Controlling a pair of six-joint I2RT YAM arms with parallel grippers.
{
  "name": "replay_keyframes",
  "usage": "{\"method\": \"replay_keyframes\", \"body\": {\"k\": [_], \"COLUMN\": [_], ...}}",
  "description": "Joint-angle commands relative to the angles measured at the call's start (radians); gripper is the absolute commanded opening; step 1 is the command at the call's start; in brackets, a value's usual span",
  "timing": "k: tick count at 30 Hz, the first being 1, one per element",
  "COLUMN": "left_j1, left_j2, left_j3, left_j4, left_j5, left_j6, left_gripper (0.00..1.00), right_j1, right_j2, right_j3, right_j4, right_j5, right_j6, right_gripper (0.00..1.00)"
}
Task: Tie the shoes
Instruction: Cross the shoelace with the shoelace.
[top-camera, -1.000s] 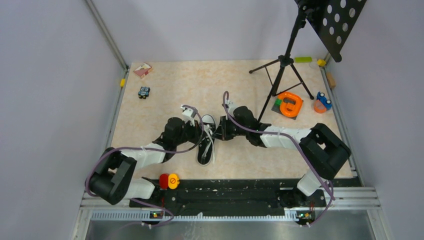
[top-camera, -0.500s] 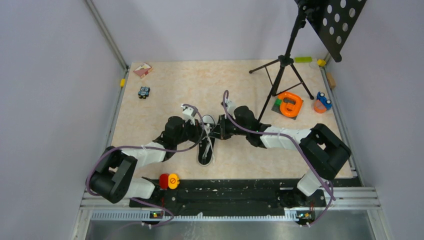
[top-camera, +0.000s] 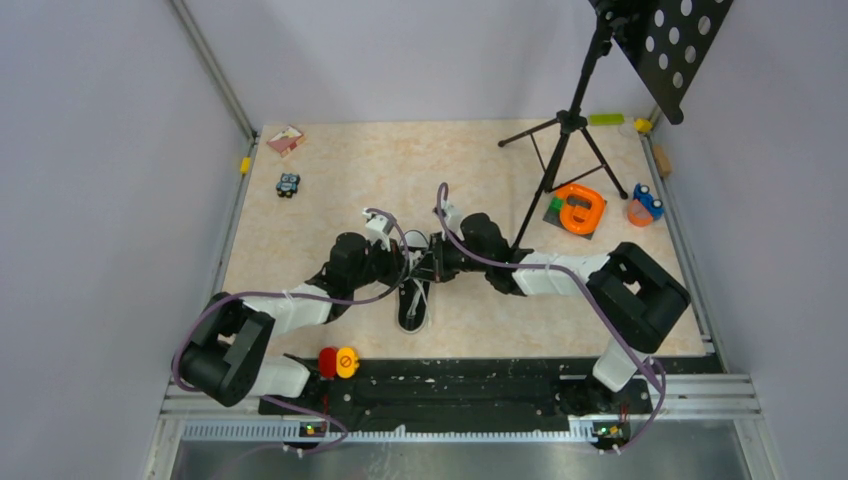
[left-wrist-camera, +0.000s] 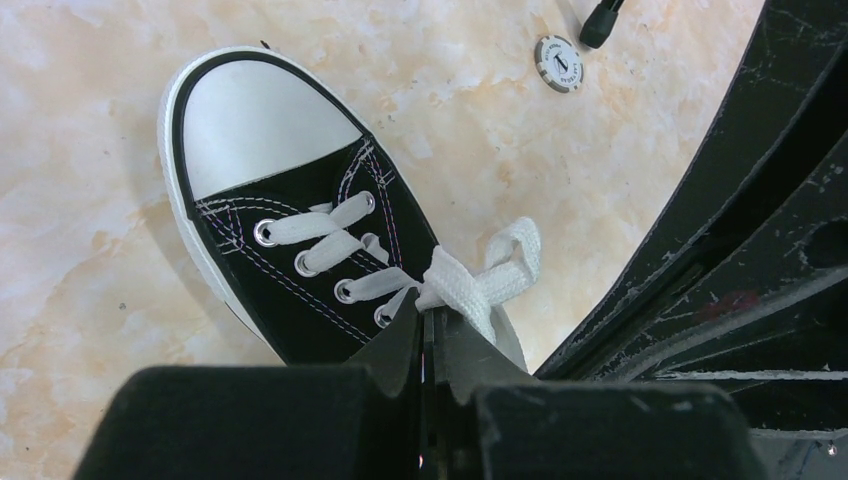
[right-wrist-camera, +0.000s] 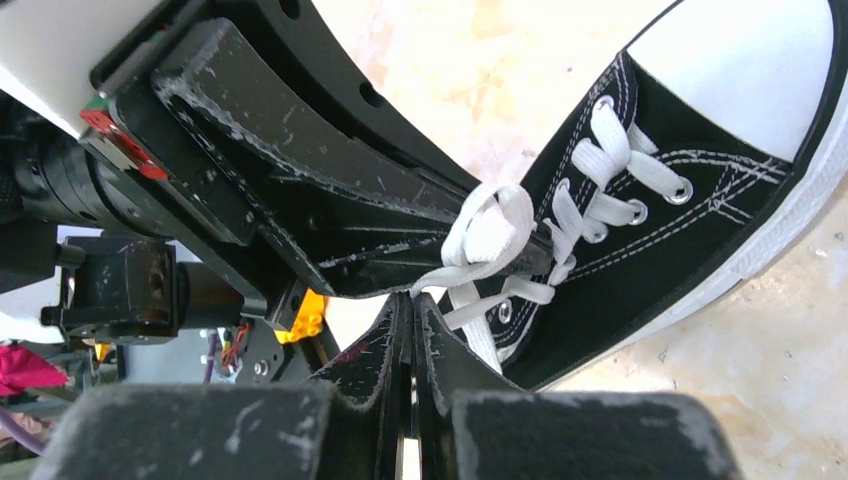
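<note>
Marbled tabletop (top-camera: 340, 170) is carrying 1 black sneaker (left-wrist-camera: 290, 265); left gripper (left-wrist-camera: 428, 318) and right gripper (right-wrist-camera: 412, 297) are clamping its limp, probably slippery laces (left-wrist-camera: 478, 280) beside the eyelets.

I see my left gripper (left-wrist-camera: 428, 322) pinched closed on the white lace (left-wrist-camera: 485, 280) beside the sneaker (left-wrist-camera: 290, 270); a round token (left-wrist-camera: 558, 63) lies right of the sneaker's toe, well apart.
</note>
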Motion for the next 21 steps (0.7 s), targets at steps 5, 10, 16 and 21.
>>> {"method": "replay_keyframes", "body": {"k": [5, 10, 16, 21], "left_j1": [0.004, 0.004, 0.005, 0.005], "left_j2": [-0.005, -0.003, -0.004, 0.005], "left_j3": [0.01, 0.017, 0.014, 0.018], "left_j4": [0.029, 0.028, 0.028, 0.03], "left_j5": [0.026, 0.031, 0.027, 0.038], "left_j6": [0.0, -0.002, 0.0, -0.004], "left_gripper": [0.0, 0.0, 0.0, 0.0], "right_j1": [0.021, 0.022, 0.014, 0.007], "right_j2": [-0.004, -0.019, -0.043, -0.054], "right_j3": [0.032, 0.002, -0.023, -0.037], "right_j4": [0.081, 0.091, 0.094, 0.077], "right_j5": [-0.004, 0.028, 0.046, 0.047], "right_j6": [0.027, 0.046, 0.057, 0.054], "right_gripper": [0.14, 0.3, 0.33, 0.34]}}
